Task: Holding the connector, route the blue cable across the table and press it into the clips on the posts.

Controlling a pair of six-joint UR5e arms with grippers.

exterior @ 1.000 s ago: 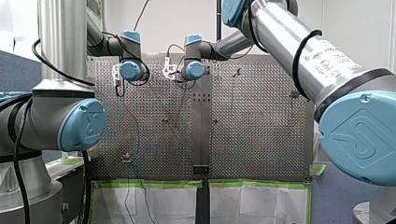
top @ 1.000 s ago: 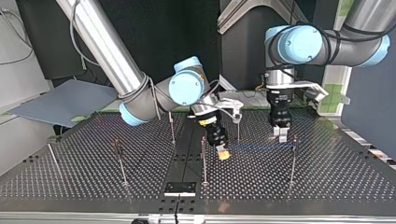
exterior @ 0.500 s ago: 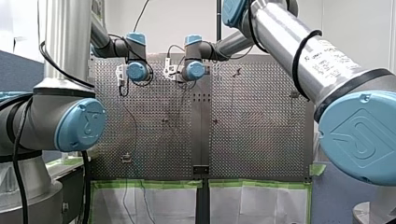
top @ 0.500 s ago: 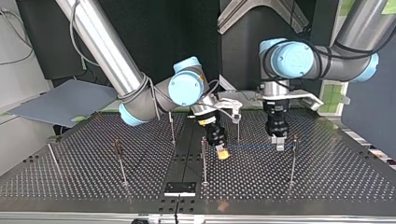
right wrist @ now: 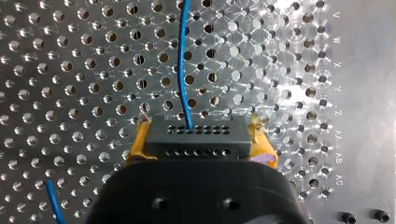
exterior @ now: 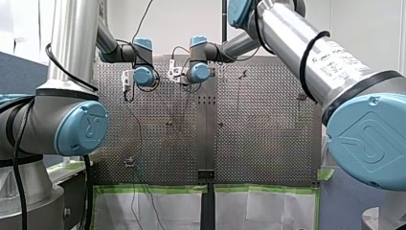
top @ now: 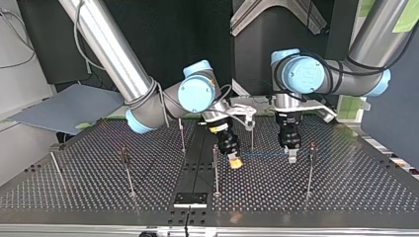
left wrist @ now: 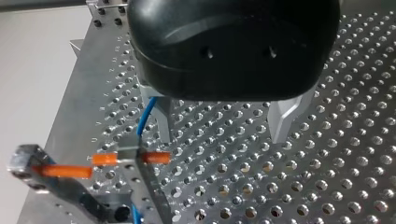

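grips the connector [right wrist: 196, 135] in the right gripper [right wrist: 198, 140], yellow pads [right wrist: 135, 145] against both its ends. trails the blue cable [right wrist: 183, 60] ahead over the perforated table [right wrist: 70, 70]. holds the left gripper [left wrist: 222, 137] spread wide, one metal finger [left wrist: 163, 123] just beside the cable, near a clip [left wrist: 128, 156] on a post.

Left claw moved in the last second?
Yes: in the top view my left claw shifted, away from the thin post beside it, toward my right claw.

Two arms [top: 113, 49] [top: 346, 81], two grippers [top: 236, 162] [top: 292, 158], one table [top: 346, 187], six thin posts [top: 56, 168] [top: 128, 173] [top: 182, 136] [top: 216, 170] [top: 252, 138] [top: 310, 170], one blue cable [right wrist: 182, 56] and one connector [right wrist: 194, 135] are in view.
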